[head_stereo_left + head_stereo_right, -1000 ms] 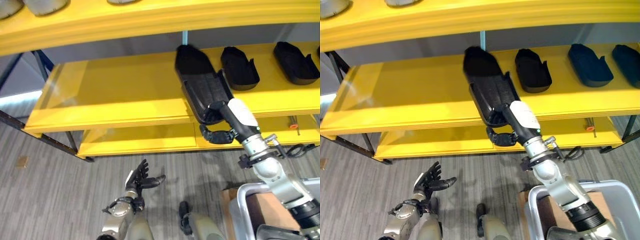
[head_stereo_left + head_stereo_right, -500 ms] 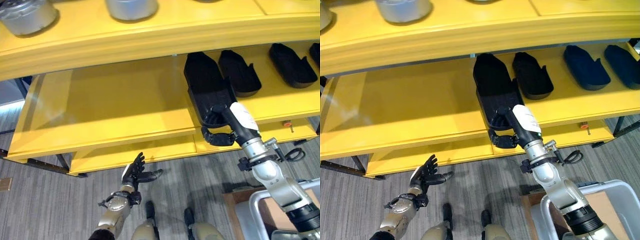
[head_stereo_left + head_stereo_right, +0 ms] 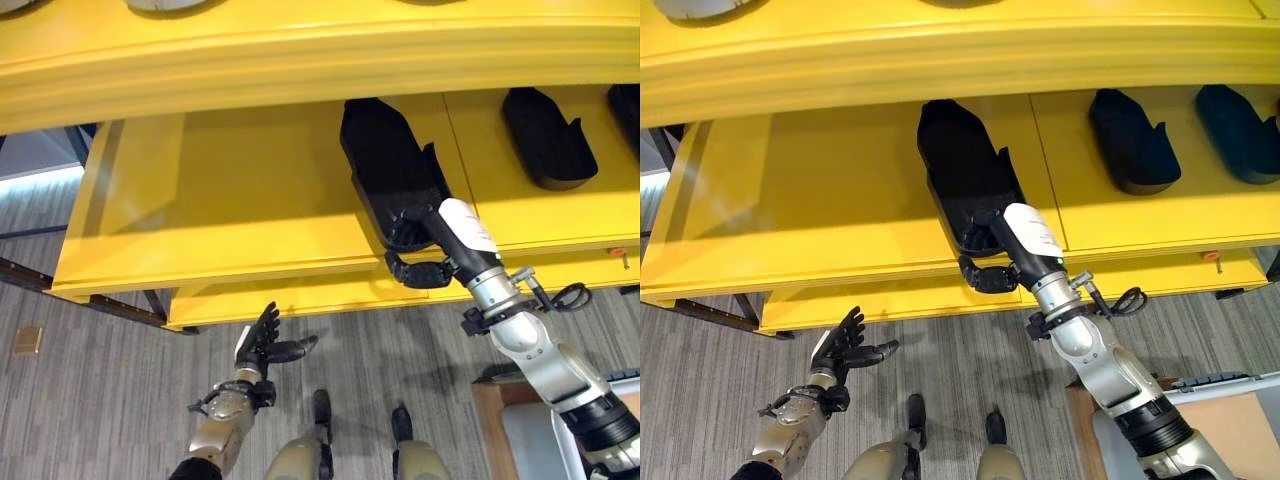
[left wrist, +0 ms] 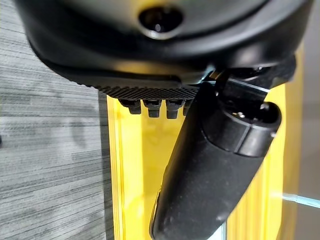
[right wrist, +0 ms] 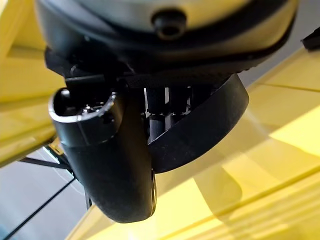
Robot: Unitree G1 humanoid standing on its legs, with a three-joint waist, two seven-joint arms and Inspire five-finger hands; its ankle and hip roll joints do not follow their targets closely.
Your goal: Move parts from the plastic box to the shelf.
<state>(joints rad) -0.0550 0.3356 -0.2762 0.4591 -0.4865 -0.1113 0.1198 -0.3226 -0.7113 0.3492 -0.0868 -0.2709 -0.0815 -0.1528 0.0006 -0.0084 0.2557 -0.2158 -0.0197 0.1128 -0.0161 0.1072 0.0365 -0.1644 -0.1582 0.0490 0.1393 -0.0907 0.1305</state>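
Now right hand (image 3: pixel 420 262) grips a long black ribbed part (image 3: pixel 390 170).

Long black moulded plastic part (image 3: pixel 390 175): near end hidden behind right hand (image 3: pixel 420 268). Far-right black part (image 3: pixel 628 105): cut by edge.

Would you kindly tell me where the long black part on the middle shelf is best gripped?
At its near end, from the front: that end of the black part overhangs the shelf edge, where the right robot hand already clamps it.

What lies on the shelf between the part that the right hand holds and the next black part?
Nothing: between the held part and the next black part, the yellow shelf is bare, in both eye views.
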